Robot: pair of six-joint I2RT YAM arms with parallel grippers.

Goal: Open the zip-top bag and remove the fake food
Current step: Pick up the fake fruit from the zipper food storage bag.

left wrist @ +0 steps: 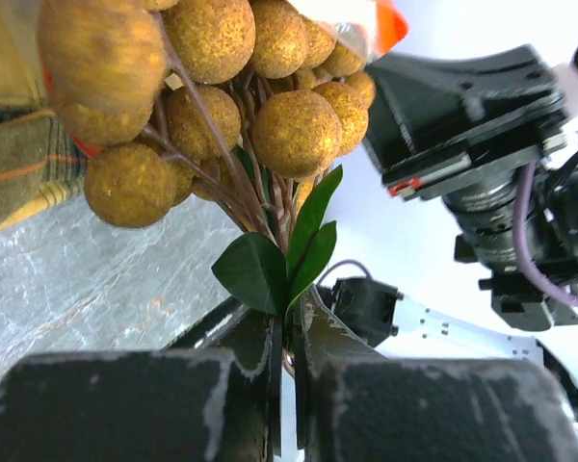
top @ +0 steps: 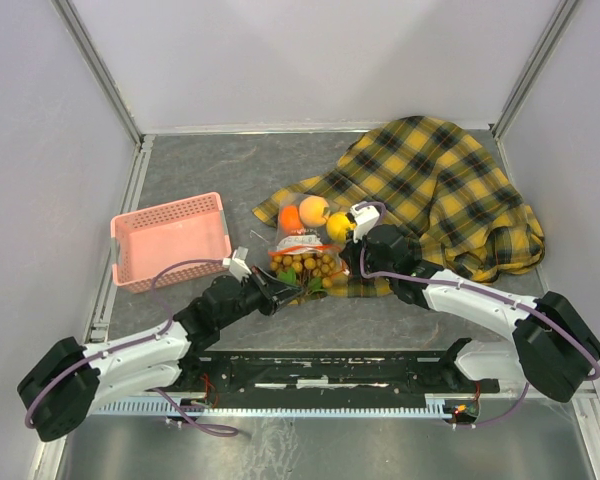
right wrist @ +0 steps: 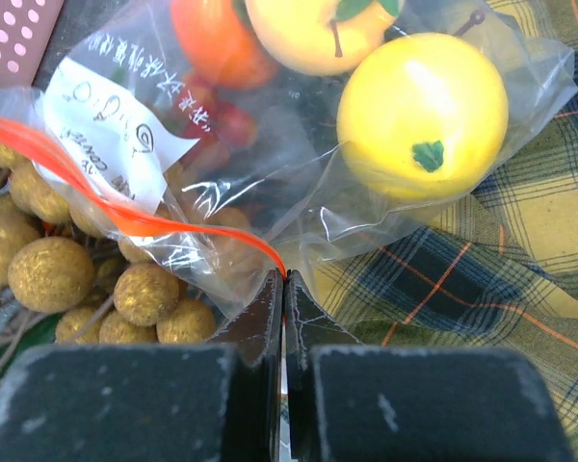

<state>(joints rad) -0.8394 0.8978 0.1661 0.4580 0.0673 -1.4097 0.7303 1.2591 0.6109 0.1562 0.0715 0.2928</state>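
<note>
Both arms reach in from the near edge. Top view: left gripper [top: 284, 290] clamps the longan bunch [top: 307, 267]; right gripper [top: 348, 258] pinches the zip-top bag [top: 298, 238], which lies partly on the plaid cloth [top: 440, 190], near a pink basket [top: 170, 238].

Left wrist: jaws closed on the bunch's stem, beneath the green leaves [left wrist: 275, 265].

Right wrist: jaws closed on the bag's edge at the end of the red zip strip [right wrist: 125, 217]; a yellow fruit [right wrist: 422, 115] sits inside.

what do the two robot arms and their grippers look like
Both the left arm and right arm have white link shells, bulky black joints and looping purple cables. The left gripper and right gripper have flat black, scuffed fingers.
</note>
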